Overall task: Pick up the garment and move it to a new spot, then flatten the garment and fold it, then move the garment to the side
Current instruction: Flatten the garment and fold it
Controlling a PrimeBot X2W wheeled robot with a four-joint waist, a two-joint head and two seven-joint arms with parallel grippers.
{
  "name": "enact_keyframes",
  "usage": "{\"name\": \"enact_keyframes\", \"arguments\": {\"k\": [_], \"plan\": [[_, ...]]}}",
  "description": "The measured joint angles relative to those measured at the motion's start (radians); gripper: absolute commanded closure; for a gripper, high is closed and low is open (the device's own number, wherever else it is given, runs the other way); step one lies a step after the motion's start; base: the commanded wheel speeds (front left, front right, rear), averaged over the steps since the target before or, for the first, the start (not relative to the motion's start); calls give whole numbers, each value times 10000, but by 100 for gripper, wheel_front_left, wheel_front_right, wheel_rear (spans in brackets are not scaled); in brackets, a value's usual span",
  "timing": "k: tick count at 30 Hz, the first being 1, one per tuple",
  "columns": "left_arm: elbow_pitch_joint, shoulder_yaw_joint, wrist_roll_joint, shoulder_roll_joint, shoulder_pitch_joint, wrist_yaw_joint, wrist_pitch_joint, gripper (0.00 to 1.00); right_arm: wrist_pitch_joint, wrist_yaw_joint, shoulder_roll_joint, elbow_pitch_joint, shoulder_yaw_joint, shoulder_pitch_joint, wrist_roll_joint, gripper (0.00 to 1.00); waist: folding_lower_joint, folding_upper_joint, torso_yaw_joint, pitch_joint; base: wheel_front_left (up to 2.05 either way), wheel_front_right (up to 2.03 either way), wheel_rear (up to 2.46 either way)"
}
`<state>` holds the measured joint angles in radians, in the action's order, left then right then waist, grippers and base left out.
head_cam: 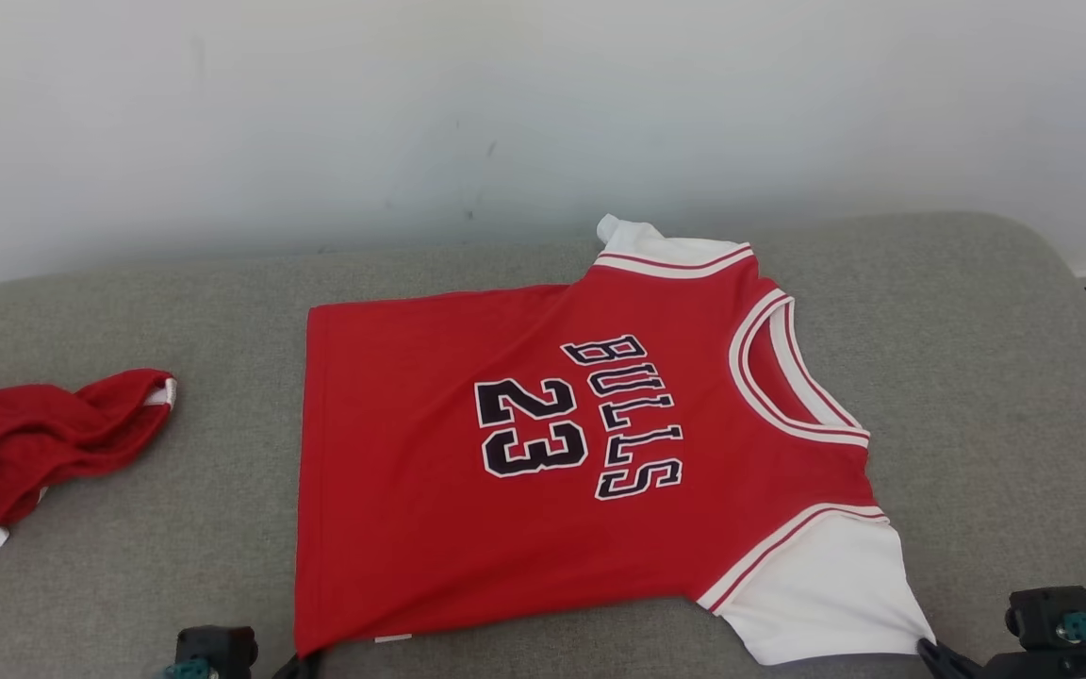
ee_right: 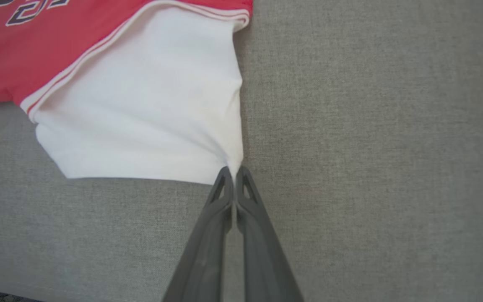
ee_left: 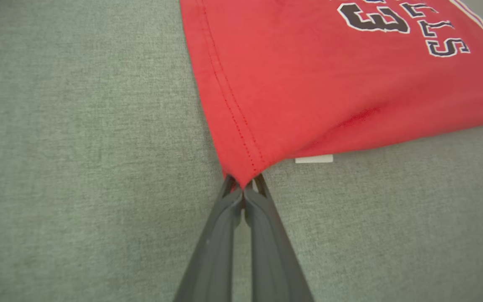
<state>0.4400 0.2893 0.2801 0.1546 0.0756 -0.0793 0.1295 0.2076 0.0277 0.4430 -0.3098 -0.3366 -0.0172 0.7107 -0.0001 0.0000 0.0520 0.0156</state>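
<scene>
Garment: the red garment (head_cam: 543, 453) with white sleeves, printed "BULLS 23", lies spread flat in the middle of the head view, hem toward the frame's left and collar toward its right.
Surface: a grey cushion (head_cam: 977, 377) lies under it, with a pale wall (head_cam: 505, 94) across the top of the frame.
Left gripper: the left gripper (ee_left: 245, 184) has its jaws together, clamped on the garment's red hem corner, at lower centre of the left wrist view.
Right gripper: the right gripper (ee_right: 234, 172) has its jaws together, pinching the corner of the white sleeve, at lower centre of the right wrist view.
Tag: a small white tag (ee_left: 313, 159) pokes out from under the garment's lower edge, just right of the left gripper.
Other cloth: a crumpled red cloth (head_cam: 24, 453) lies at the left edge of the head view, apart from the garment.
</scene>
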Motion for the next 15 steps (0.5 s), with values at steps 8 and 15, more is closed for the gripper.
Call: {"name": "enact_keyframes", "arguments": {"k": [8, 15], "plan": [[-209, -128, 0, 286, -373, 8, -163, 100, -276, -171, 115, 591, 401, -404, 539, 100, 0, 0, -200, -320, 0, 0, 0], [-491, -86, 23, 412, -197, -98, -157, 100, -405, -809, -46, 1724, 832, -314, 1465, 100, 0, 0, -282, -406, 0, 0, 0]]}}
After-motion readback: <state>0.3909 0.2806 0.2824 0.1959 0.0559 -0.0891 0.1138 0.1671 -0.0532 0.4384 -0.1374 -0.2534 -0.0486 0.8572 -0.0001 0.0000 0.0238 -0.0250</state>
